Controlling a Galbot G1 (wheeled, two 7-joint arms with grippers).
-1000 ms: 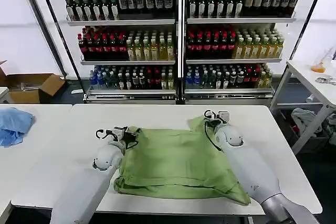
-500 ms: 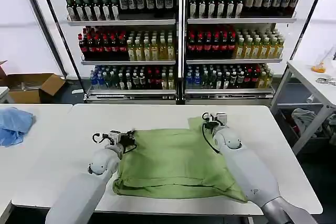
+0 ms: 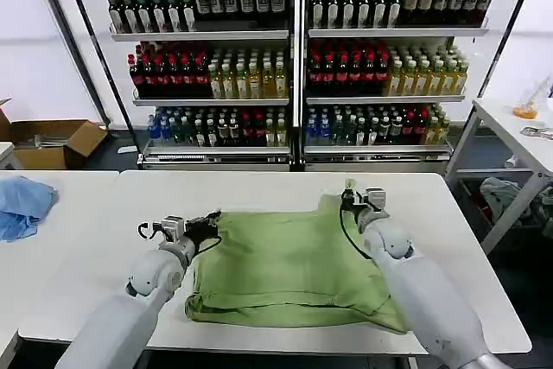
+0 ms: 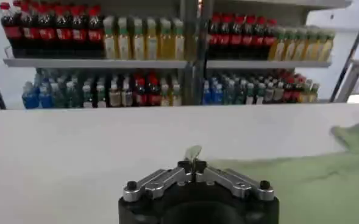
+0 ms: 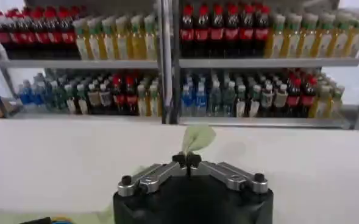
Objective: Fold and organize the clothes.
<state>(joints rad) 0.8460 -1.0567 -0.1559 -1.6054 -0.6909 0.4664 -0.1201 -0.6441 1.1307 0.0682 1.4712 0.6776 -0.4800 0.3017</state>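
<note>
item: polo shirt (image 3: 289,265), light green, spread flat on white table (image 3: 112,239). left gripper (image 3: 210,217) and right gripper (image 3: 349,197), jaws pinched on its two far corners. we judge: lift both corners level, draw evenly, keeping the fold edge straight.

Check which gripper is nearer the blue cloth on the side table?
Left. The left gripper pinches the green shirt at its far-left corner, the side toward the blue cloth. The right gripper holds the far-right corner, across the shirt from it.
</note>
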